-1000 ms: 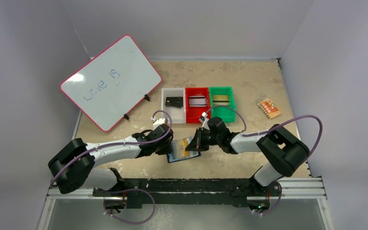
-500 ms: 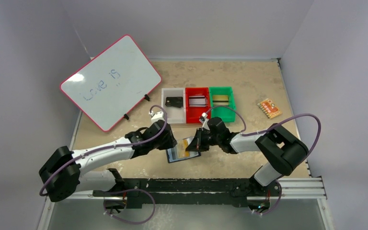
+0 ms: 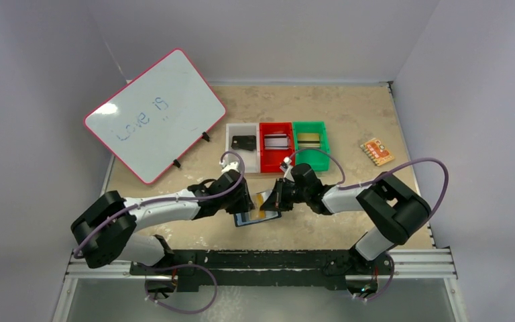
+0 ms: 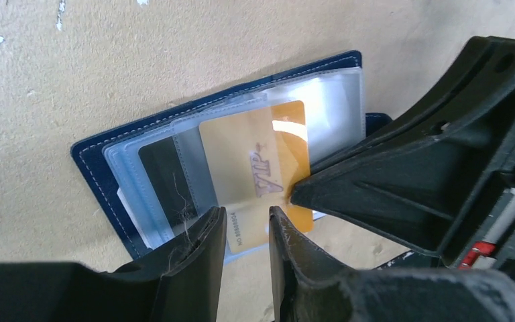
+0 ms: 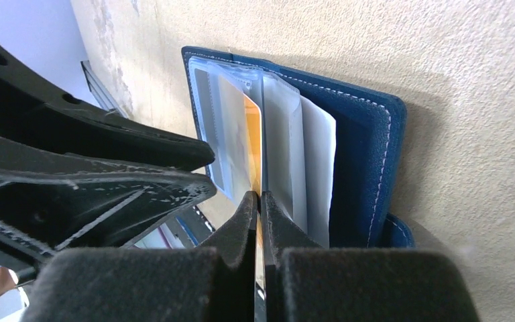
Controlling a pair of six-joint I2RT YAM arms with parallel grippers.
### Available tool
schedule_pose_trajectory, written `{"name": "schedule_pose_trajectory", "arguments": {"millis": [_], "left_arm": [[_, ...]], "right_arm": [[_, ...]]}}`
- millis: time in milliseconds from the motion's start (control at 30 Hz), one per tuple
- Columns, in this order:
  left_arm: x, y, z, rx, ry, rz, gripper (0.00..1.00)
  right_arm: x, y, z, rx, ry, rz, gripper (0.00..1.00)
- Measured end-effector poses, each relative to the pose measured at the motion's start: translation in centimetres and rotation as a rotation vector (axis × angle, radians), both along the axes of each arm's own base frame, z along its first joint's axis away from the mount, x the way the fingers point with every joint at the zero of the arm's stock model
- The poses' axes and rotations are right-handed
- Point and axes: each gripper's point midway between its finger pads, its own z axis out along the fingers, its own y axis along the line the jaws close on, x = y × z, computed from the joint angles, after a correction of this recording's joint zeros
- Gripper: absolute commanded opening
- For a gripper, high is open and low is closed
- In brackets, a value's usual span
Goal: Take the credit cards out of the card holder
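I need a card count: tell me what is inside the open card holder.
The card holder holds clear plastic sleeves. A gold VIP card sticks partly out, pinched by the right gripper; a dark card sits sleeved beside it. Lower sleeves are covered.

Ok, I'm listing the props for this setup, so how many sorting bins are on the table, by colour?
White bin: 1
Red bin: 1
Green bin: 1
Total: 3
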Motion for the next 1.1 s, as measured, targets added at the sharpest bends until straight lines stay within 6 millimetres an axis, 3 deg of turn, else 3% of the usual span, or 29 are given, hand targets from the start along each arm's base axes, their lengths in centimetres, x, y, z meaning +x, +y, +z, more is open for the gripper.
{"name": "schedule_pose_trajectory", "arguments": {"millis": [167,533,700,800,967,1100], "left_arm": [[-0.2,0.3,-1.4,0.034,0.026,0.004,0.23],[0.1,0.7,-1.6,0.054,0.014,0.035,0.22],[0.1,0.6,-1.6,0.054,0.011,0.033,0.28],[0.2,0.4,-1.4,0.045,0.004,0.033,0.34],[0.8,0.4,-0.3,0.037,-0.029,0.053,0.45],[1.7,0.2,2.9,-0.027,-0.106,0.078,0.51]], "right_arm": [[0.0,0.0,-0.1,-0.002,0.006,-0.003,0.0],[0.2,-1.6,1.1,-0.017,-0.013,-0.054,0.0],[0.2,-2.7,1.6,-0.032,-0.024,-0.087,0.0],[0.2,-3.1,3.0,-0.02,-0.059,-0.094,0.0],[0.6,-3.2,7.1,0.049,-0.198,-0.093,0.0],[0.9,-3.5,9.9,0.087,-0.316,-0.091,0.0]]}}
